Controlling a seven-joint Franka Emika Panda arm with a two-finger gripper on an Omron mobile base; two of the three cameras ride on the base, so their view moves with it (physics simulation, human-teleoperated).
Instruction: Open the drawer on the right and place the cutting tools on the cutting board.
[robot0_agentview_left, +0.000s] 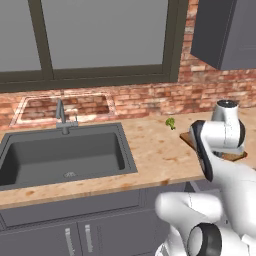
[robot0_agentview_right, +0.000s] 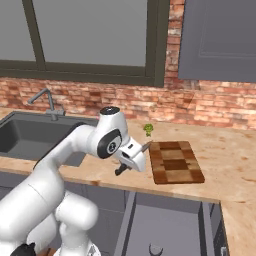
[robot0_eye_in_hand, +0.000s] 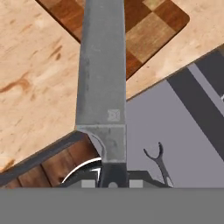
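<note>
While the arm is carrying a knife toward the board, the scene is reading as follows, largest thing first.

Counter (robot0_agentview_right: 225, 150): running across both base views, sink at 9 o'clock of the board.
Drawer (robot0_agentview_right: 165, 225): standing open below the counter edge, at 6 o'clock of the board.
Board (robot0_agentview_right: 175, 161): lying bare on the counter, broccoli (robot0_agentview_right: 148, 129) at its 11 o'clock.
Gripper (robot0_agentview_right: 131, 161): clamping narrowly on the knife (robot0_eye_in_hand: 102, 87), blade pointing toward the board's far-left corner.
Peeler (robot0_eye_in_hand: 158, 162): lying in the drawer, not yet moved.
Risk: blade is hanging half over counter; releasing early would be dropping it off the board or back into the drawer.
Views: hand view is showing the blade and peeler; right base view is showing the whole board and broccoli.
</note>
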